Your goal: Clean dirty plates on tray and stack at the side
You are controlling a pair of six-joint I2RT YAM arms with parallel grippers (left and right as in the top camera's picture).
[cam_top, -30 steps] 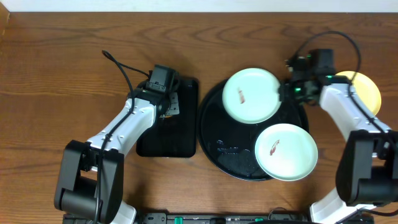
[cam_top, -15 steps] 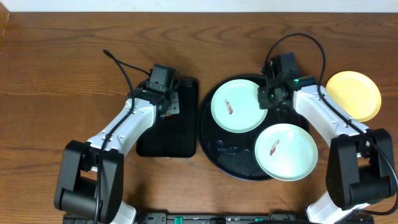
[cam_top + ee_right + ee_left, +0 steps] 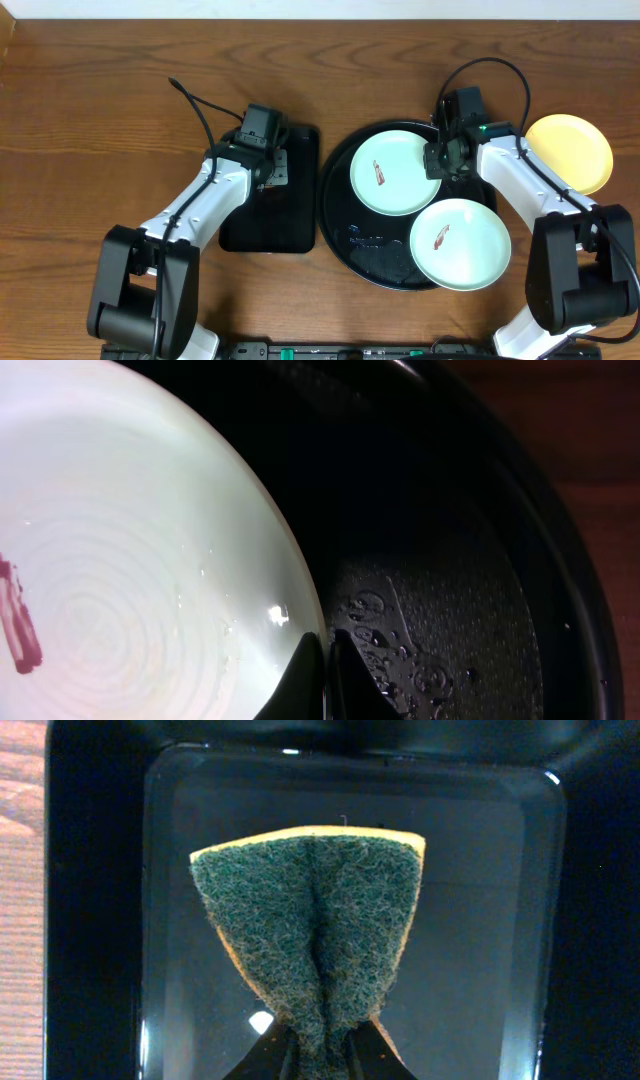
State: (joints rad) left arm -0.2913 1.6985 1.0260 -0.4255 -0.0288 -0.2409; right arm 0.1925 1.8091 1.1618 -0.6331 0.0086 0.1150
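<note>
The round tray (image 3: 337, 225) sits right of centre in the overhead view, glossy black with water beads on its floor. Two pale mint plates lie inside it. The upper mint plate (image 3: 395, 172) is in the upper half of the tray and has a short red-brown smear (image 3: 378, 171) left of its middle. The lower mint plate (image 3: 460, 243) is at the lower right, its edge reaching past the tray's rim, with a smear (image 3: 440, 237) near its centre. The two plates nearly touch. The yellow plate (image 3: 572, 152) lies on the wooden table (image 3: 100, 80) off the tray, near the right edge of the frame.

The right claw (image 3: 322, 665) is at the right edge of the upper mint plate, fingertips pressed together with the plate's thin rim running in between them, so it pinches that rim. Its arm comes up from the lower right.

The left claw (image 3: 320, 1055) hangs over the small rectangular tray (image 3: 270, 230), which lies left of the round tray and just beside it. It pinches a sponge (image 3: 310, 945), green scouring side facing the camera with a yellow edge along the top; the sponge is squeezed narrow at the fingertips and fans out wide above them, over the shiny tray floor
</note>
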